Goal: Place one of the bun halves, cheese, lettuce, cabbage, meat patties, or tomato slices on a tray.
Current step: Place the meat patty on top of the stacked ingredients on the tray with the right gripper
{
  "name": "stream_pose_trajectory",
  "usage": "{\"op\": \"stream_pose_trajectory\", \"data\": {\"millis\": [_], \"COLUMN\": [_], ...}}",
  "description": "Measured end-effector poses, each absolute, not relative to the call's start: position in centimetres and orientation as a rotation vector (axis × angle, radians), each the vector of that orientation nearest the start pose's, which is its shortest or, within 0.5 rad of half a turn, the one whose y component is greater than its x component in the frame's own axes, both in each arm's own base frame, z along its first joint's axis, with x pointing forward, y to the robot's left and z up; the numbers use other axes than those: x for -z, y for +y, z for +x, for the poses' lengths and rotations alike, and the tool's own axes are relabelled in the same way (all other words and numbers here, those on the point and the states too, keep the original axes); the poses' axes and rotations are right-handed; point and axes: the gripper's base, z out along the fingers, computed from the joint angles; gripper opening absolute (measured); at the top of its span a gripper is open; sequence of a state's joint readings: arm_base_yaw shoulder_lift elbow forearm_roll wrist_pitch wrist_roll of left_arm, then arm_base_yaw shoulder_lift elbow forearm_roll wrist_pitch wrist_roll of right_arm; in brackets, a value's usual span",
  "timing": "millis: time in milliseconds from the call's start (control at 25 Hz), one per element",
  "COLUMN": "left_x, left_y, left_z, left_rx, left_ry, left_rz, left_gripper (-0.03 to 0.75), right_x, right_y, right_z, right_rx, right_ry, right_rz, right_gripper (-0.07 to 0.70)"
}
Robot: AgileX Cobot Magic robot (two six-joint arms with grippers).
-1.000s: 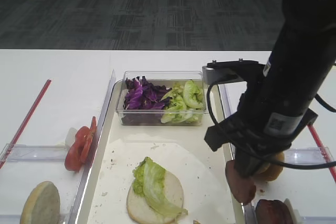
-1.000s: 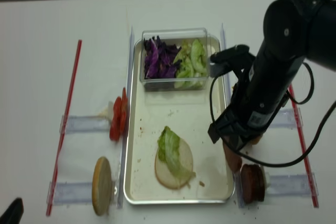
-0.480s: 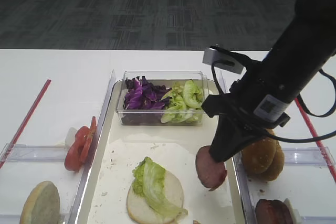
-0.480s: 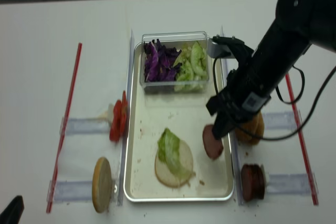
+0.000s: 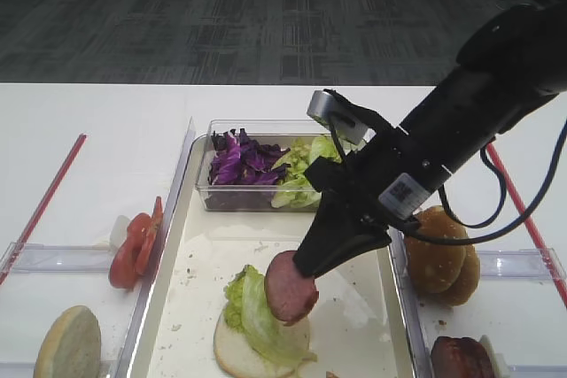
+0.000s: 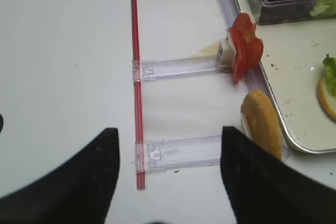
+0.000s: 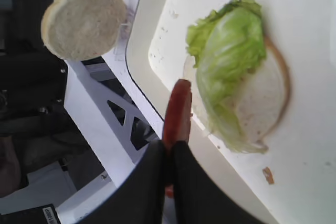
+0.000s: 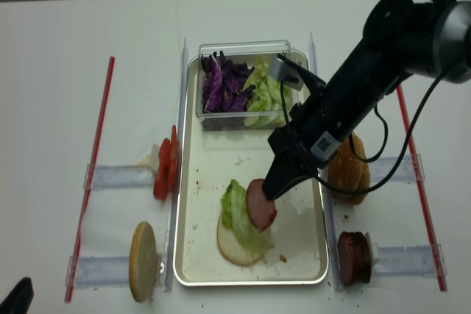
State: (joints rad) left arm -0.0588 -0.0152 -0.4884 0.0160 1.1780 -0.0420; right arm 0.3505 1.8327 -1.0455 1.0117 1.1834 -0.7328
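A: Since a second ago, the meat patty [image 5: 291, 287] has been carried from the right edge of the tray [image 5: 174, 258] across to the middle. It is hung just above the lettuce [image 5: 252, 310] that lies on the pale bun half [image 5: 257, 347].

B: How is it held?

A: It is pinched on its edge by the right fingers [image 7: 169, 153], which are squeezed shut on it. The patty is held upright, not flat.

B: And the left fingers?

A: Two dark tips [image 6: 157, 174] are seen wide apart over the tabletop [image 6: 68, 51], with nothing between them.

B: Which step is being done?

A: The patty is being put on the tray, it seems. It has not been let go yet.

B: What is needed next?

A: Probably the patty should be lowered onto the lettuce and the fingers opened. Because it is held on edge, it could roll or slide off if it is dropped from too high.

B: Can any writing be read?

A: A white sticker [image 5: 404, 195] with a little square code is seen on the right arm, but the words are too small to be read.
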Motion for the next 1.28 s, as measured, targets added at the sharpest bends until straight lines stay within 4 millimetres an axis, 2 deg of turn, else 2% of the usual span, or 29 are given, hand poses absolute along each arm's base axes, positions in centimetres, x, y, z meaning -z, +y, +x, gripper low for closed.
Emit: {"op": "stream_pose_trajectory", "data": {"millis": [280, 520, 720, 1280], "left_x": [-26.5, -26.5, -26.5, -26.5], "left_y": [0.2, 0.2, 0.2, 0.2], "left_z": [-1.1, -1.1, -1.1, -1.1], "left_rx": [0.039, 0.039, 0.039, 0.038], "left_ry": [2.158, 2.158, 2.158, 2.158], "left_rz": [0.016, 0.016, 0.016, 0.016], "left_gripper": [0.428, 0.428, 0.428, 0.428], "right_x": [-17.5, -17.5, -17.5, -15.1], "right_y": [18.0, 18.1, 19.0, 20.7], "right_z": [27.5, 27.6, 27.0, 26.6], "right_rx": [-1.488, -1.51, -1.517, -1.572], "right_ry": [2.804, 2.779, 2.776, 2.801], "right_rz": [-0.702, -0.698, -0.748, -0.785], "right_gripper": [0.048, 0.048, 0.048, 0.048]}}
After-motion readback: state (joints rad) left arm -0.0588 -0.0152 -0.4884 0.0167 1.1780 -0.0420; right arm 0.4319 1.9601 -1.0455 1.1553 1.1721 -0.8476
